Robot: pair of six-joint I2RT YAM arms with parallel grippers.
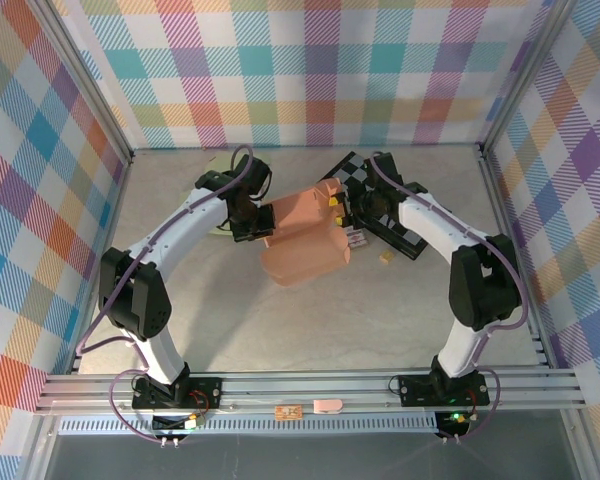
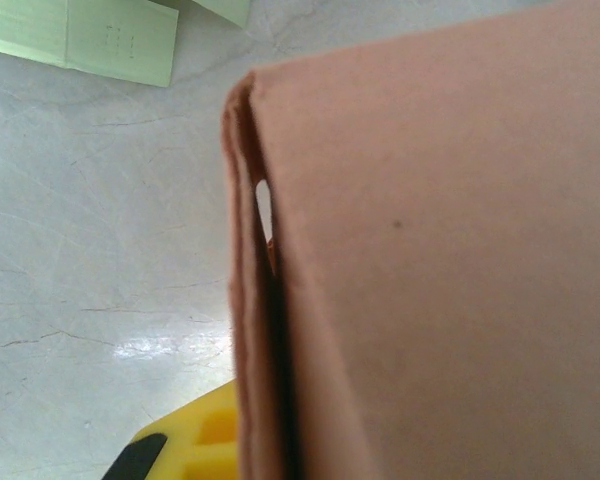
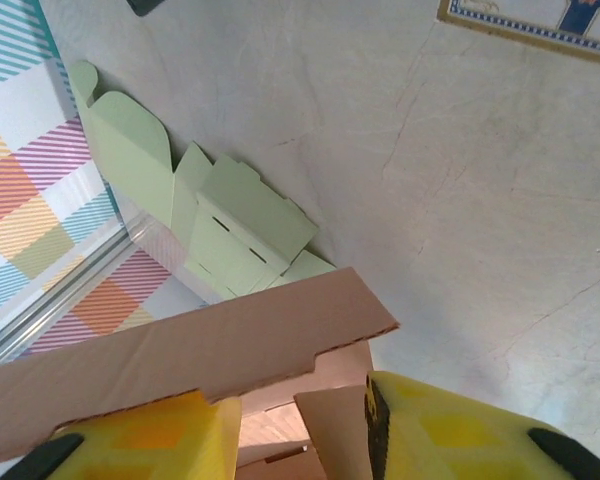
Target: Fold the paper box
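Observation:
A pinkish-brown paper box (image 1: 305, 240) is held partly folded above the middle of the table, between both arms. My left gripper (image 1: 252, 222) is at the box's left end. In the left wrist view one yellow finger (image 2: 195, 445) presses against a doubled wall of the box (image 2: 430, 260), and the other finger is hidden behind the cardboard. My right gripper (image 1: 336, 211) is at the box's upper right end. It stands open in the right wrist view (image 3: 300, 440), with a long flap (image 3: 200, 350) lying over its left finger and a small flap (image 3: 340, 430) in the gap.
A flat light-green paper box (image 3: 210, 220) lies by the back wall, also at the top of the left wrist view (image 2: 100, 35). A black-and-white checkered mat (image 1: 395, 225) lies under the right arm, with a small tan piece (image 1: 387, 257) beside it.

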